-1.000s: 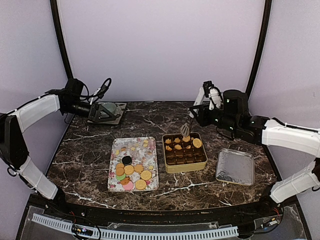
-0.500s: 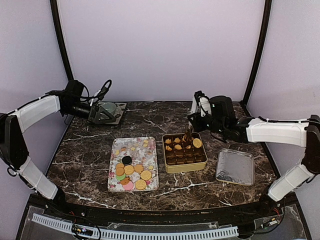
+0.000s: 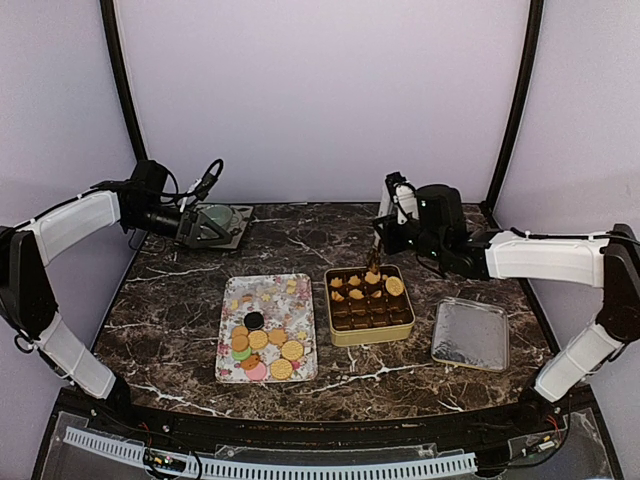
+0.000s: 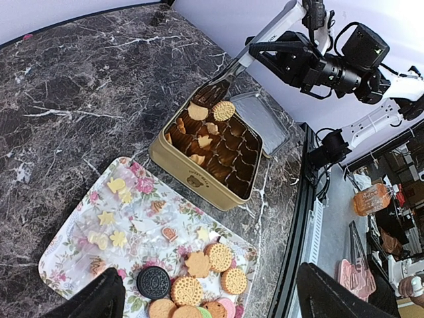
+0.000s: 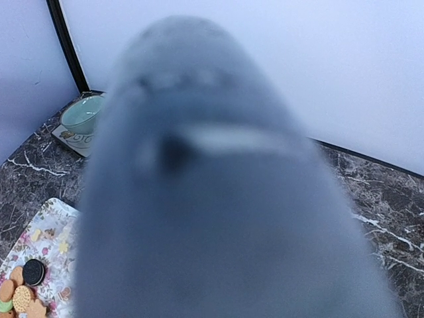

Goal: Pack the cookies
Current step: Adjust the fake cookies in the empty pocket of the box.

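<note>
Nearby: cookies (image 3: 258, 339), tray (image 3: 268, 295), tin (image 3: 370, 335), lid (image 3: 470, 334)

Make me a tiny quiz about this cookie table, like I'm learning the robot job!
1. True or false: the gold tin is completely full.
2. Which claw holds the spatula? A) left B) right
3. Fill in: the black sandwich cookie lies on the flowered ____.

Key: 1 false, many cups are bare. 2 B, the right claw. 3 tray.
</note>
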Available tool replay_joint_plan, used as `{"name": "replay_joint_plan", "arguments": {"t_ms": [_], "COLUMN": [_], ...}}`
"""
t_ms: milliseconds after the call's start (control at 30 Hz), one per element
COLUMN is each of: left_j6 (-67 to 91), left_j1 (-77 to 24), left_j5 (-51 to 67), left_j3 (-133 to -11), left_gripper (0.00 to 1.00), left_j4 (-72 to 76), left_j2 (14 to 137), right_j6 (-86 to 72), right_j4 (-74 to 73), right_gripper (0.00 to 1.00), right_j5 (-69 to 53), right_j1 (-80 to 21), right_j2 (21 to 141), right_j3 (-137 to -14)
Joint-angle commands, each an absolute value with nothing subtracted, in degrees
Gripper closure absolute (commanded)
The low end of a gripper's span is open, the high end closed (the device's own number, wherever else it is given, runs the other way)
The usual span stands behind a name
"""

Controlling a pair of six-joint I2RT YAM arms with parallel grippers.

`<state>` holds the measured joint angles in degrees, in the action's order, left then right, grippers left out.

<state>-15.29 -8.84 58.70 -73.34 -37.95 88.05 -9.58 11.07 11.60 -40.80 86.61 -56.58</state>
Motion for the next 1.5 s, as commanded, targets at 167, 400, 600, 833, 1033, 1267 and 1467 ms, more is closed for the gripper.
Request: {"name": "replay_joint_plan", "arguments": {"t_ms": [167,400,600,833,1033,1267,1467], "left_j6": [-16.0,-16.1,-15.7,-15.5,-15.2,-15.2,-15.4], "left_j1": [-8.5,-8.5,-8.5,-8.5,-8.5,-8.5,-8.5], "left_j5": [60.0,60.0,60.4,60.6,60.8,60.7,60.6], "left_j3": [-73.0,-73.0,-73.2,-73.3,-73.5,-73.4,-73.5], "left_gripper": [0.08,0.08,0.08,0.08,0.09,0.09,0.09], "left_j4": [-39.0,-39.4,-39.2,-39.0,-39.0,-39.1,-39.1], "left_j2": [86.7,86.7,86.9,86.7,86.7,86.5,86.6], "right_j6": [-8.2,-6.7,-4.7,-7.6,-9.4,-8.8,-8.7], "right_j4": [15.8,14.9,13.3,12.1,13.8,12.4,13.4], "right_gripper": [0.82,0.83,0.84,0.80,0.77,0.75,0.75], "right_j5": [12.6,14.4,15.7,9.9,10.5,12.3,12.9], "right_j1": [-40.5,-40.5,-41.1,-42.8,-40.3,-38.6,-37.9], "right_j2": [90.2,89.1,86.0,86.9,83.0,83.9,84.7], "right_j3": [-58.4,-57.3,-56.5,-57.9,-57.8,-57.2,-55.9]}}
